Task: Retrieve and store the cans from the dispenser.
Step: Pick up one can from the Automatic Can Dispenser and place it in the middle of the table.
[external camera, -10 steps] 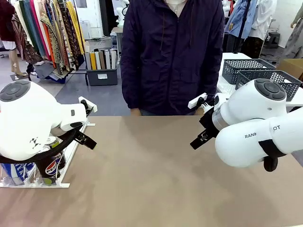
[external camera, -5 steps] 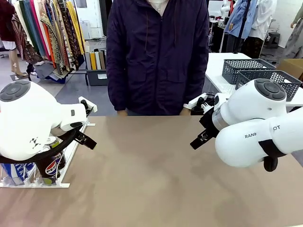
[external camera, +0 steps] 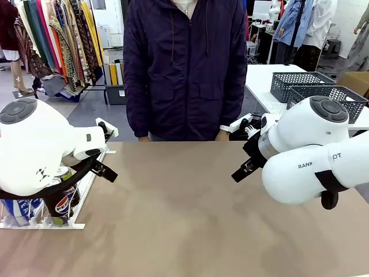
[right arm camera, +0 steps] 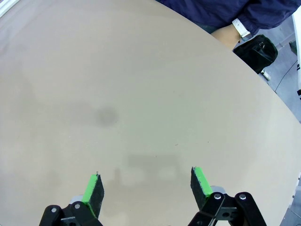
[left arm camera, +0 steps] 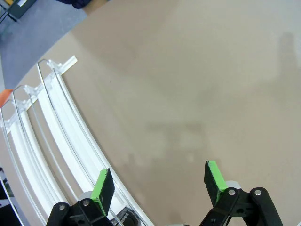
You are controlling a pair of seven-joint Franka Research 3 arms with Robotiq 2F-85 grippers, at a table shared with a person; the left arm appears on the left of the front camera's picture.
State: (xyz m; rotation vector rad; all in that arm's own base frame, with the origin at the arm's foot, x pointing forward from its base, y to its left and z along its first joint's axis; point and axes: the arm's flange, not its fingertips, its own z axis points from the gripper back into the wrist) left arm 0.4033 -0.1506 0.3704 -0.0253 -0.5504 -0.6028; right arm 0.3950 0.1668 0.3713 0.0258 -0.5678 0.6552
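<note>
the front view sits centrally on the robot's side, looking across the table (external camera: 184, 219) at the person (external camera: 183, 69) at its far edge. each wrist view looks down close over that tabletop, along the left gripper (left arm camera: 157, 167) and right gripper (right arm camera: 146, 172); the left shares the dispenser (left arm camera: 70, 141) with the front.

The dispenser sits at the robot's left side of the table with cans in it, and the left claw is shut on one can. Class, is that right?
Not quite. The dispenser and cans are as stated, but the left claw is open and holds nothing: the left wrist view shows its green pads wide apart.
</note>
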